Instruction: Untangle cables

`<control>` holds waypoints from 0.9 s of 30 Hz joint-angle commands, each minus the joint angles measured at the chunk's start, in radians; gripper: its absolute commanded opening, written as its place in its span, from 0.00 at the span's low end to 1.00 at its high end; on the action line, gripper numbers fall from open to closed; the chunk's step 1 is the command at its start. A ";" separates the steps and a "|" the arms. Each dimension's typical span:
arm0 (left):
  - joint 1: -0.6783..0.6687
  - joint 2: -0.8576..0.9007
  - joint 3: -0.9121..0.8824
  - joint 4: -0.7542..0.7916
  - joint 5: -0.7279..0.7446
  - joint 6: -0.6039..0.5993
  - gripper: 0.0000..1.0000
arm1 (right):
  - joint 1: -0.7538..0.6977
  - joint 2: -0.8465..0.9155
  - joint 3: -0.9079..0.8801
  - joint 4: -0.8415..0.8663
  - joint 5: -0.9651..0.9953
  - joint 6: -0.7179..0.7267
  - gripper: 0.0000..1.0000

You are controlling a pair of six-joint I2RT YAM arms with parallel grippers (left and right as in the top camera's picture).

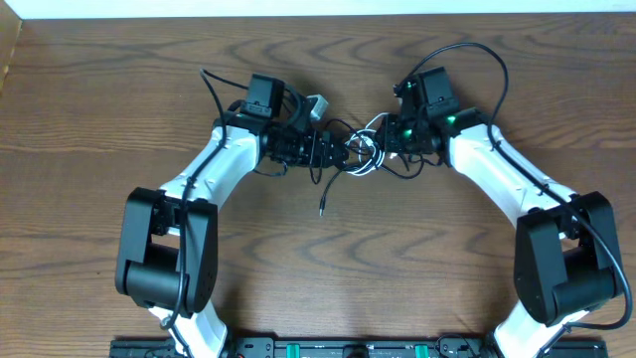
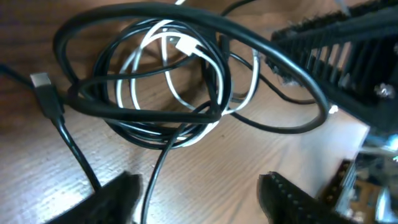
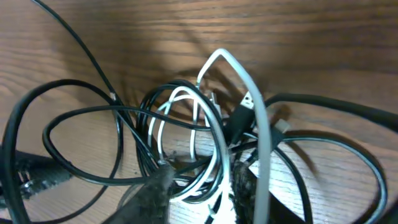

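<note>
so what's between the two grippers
The tangled cables, white and black, lie between the left gripper and right gripper in the overhead view.

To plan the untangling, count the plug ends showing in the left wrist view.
2: a black, metal-tipped plug left of the tangle; a white plug inside it, near the top. Others may be hidden.

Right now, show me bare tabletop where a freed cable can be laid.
Bare wood runs across the far side of the table, beyond both arms, and fills the near middle between the arm bases. Crowded: the cables bunched between left pincer and right pincer.
</note>
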 commanded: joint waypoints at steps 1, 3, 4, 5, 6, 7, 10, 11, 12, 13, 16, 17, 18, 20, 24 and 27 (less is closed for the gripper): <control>-0.018 0.013 0.006 0.005 -0.070 -0.022 0.48 | 0.021 0.005 -0.005 0.004 0.041 0.009 0.25; -0.024 0.013 0.006 0.005 -0.072 -0.022 0.35 | 0.027 0.005 -0.005 0.005 0.051 0.009 0.20; -0.026 0.013 0.006 0.006 -0.072 -0.022 0.29 | 0.030 0.005 -0.005 0.005 0.057 0.009 0.15; -0.026 0.013 0.006 0.007 -0.072 -0.022 0.21 | 0.032 0.005 -0.005 0.005 0.060 0.009 0.09; -0.026 0.013 0.006 0.008 -0.074 -0.022 0.14 | 0.034 0.005 -0.005 0.005 0.061 0.008 0.01; -0.026 0.013 0.006 0.008 -0.085 -0.022 0.09 | 0.034 0.005 -0.005 0.005 0.061 0.009 0.01; -0.026 0.013 0.006 0.005 -0.159 -0.043 0.08 | 0.034 0.005 -0.005 0.005 0.061 0.008 0.01; -0.026 0.013 0.006 0.003 -0.196 -0.068 0.08 | 0.034 0.005 -0.005 0.005 0.061 0.008 0.01; -0.026 0.013 0.006 0.000 -0.231 -0.093 0.08 | 0.034 0.005 -0.005 0.005 0.061 0.008 0.01; -0.026 0.013 0.006 -0.004 -0.264 -0.116 0.08 | 0.034 0.005 -0.005 0.005 0.061 0.008 0.01; -0.026 0.013 0.006 -0.011 -0.312 -0.136 0.22 | 0.034 0.005 -0.005 0.005 0.063 0.008 0.32; -0.026 0.013 0.006 -0.011 -0.312 -0.136 0.42 | 0.034 0.005 -0.005 0.003 0.071 0.008 0.46; -0.026 0.013 0.006 -0.011 -0.312 -0.136 0.61 | 0.034 0.005 -0.005 0.001 0.082 0.008 0.59; -0.026 0.013 0.006 -0.011 -0.312 -0.136 0.77 | 0.034 0.005 -0.005 -0.007 0.108 0.008 0.75; -0.025 0.013 0.006 -0.011 -0.313 -0.135 0.81 | 0.034 0.005 -0.006 -0.017 0.134 -0.008 0.96; -0.025 0.013 0.006 -0.015 -0.340 -0.135 0.86 | 0.034 0.005 -0.006 -0.022 0.168 -0.047 0.99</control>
